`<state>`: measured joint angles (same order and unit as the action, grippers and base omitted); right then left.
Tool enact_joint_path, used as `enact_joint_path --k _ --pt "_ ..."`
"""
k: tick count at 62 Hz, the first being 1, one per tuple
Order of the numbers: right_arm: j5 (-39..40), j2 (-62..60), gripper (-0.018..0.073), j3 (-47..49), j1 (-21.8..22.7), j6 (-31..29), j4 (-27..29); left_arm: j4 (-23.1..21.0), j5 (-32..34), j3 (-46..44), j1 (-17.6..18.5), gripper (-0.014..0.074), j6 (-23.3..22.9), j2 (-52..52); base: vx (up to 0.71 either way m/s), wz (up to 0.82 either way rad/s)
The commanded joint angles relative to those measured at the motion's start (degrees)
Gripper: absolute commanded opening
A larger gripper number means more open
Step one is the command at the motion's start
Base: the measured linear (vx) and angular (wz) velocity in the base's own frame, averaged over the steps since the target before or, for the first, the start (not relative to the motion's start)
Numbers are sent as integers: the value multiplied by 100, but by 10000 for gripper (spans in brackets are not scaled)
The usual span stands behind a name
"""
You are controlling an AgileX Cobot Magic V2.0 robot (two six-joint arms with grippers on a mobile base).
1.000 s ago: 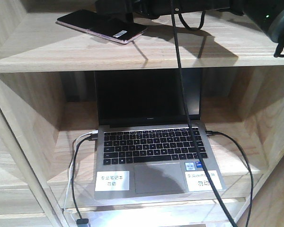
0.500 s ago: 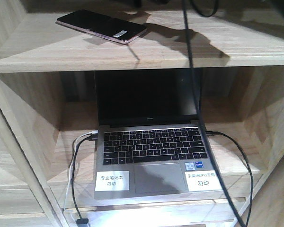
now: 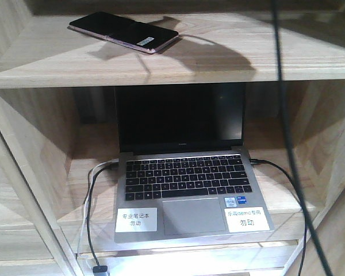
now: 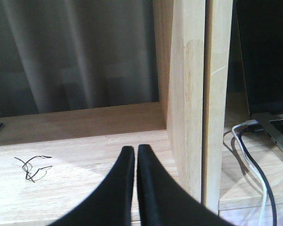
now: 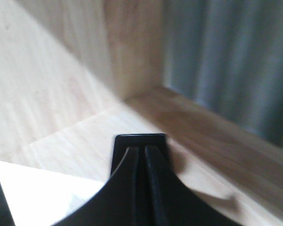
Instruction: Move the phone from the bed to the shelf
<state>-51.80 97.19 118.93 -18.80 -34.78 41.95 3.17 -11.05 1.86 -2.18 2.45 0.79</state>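
Observation:
The phone (image 3: 123,31), glossy black with a pinkish rim and a white sticker, lies flat on the top plank of the pale wood shelf (image 3: 218,63). No gripper shows in the front view. In the right wrist view my right gripper (image 5: 144,149) is shut, and the phone's dark end (image 5: 139,139) shows just beyond its tips on the plank. My left gripper (image 4: 135,149) is shut and empty over a lower plank, left of a wooden upright (image 4: 188,117). The bed is out of view.
An open grey laptop (image 3: 184,172) with plugged cables (image 3: 91,218) fills the compartment under the phone. A black cable (image 3: 284,115) hangs down across the right of the front view. A small twist of wire (image 4: 32,165) lies left of my left gripper. Grey curtain hangs behind the shelf.
The right arm and gripper have left the top of the front view. The hanging cable has swung to the right. The phone stays in place on the top plank.

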Motion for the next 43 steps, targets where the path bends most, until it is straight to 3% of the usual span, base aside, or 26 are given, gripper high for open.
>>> enact_joint_path --k 1,22,43 --pt "555 -547 -3 -262 3 237 -263 -26 405 -146 2 1 -22 66 0 0" --pt "2641 -2617 -3 -3735 -2 -574 -197 -26 405 -146 2 1 -22 66 0 0" --pt "3640 -4602 -3 -6293 -2 -719 -202 -26 405 -146 2 1 -22 66 0 0"
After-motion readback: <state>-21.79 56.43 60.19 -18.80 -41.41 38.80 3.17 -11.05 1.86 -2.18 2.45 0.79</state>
